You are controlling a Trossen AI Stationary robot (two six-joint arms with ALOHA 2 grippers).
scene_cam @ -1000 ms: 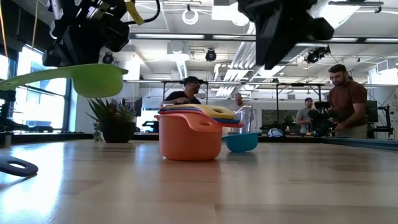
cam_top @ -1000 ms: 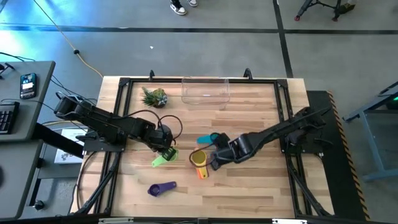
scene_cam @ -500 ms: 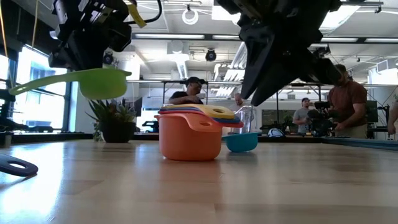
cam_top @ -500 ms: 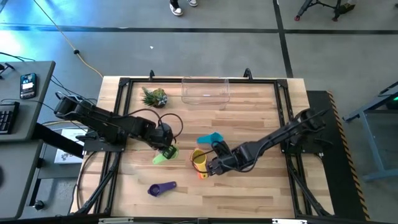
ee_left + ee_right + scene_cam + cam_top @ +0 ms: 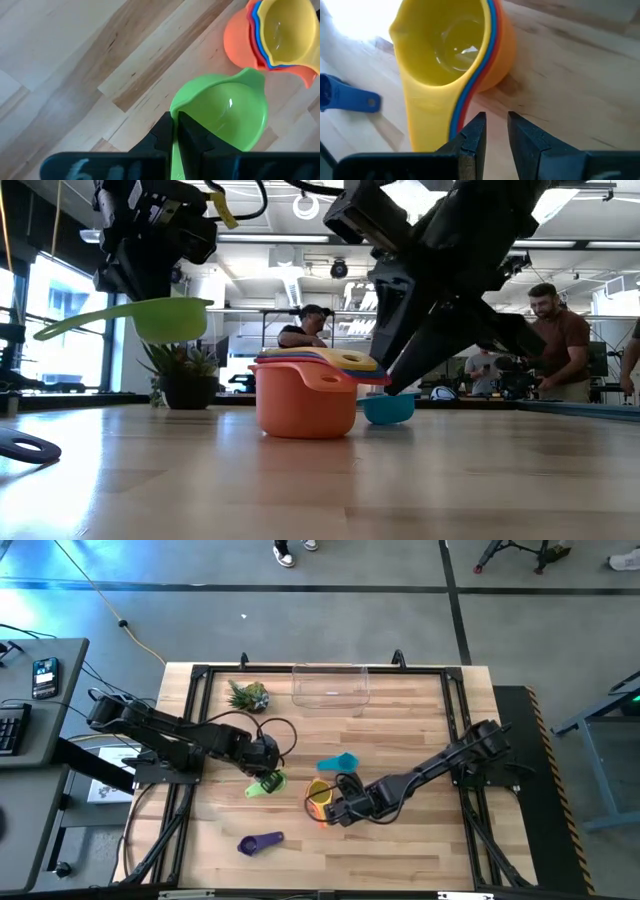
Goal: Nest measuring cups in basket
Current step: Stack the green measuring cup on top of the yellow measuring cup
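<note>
green cup (image 5: 227, 117) handle pinched between left fingers (image 5: 162, 135), lifted

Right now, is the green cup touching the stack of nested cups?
Apart. The low view shows the green cup held off the table by the left gripper, with clear space between it and the stack.

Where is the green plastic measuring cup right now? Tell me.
The green plastic measuring cup is held above the table by its handle in the left gripper, left of the orange-bottomed nested stack of cups and above the purple cup in the high view.
</note>
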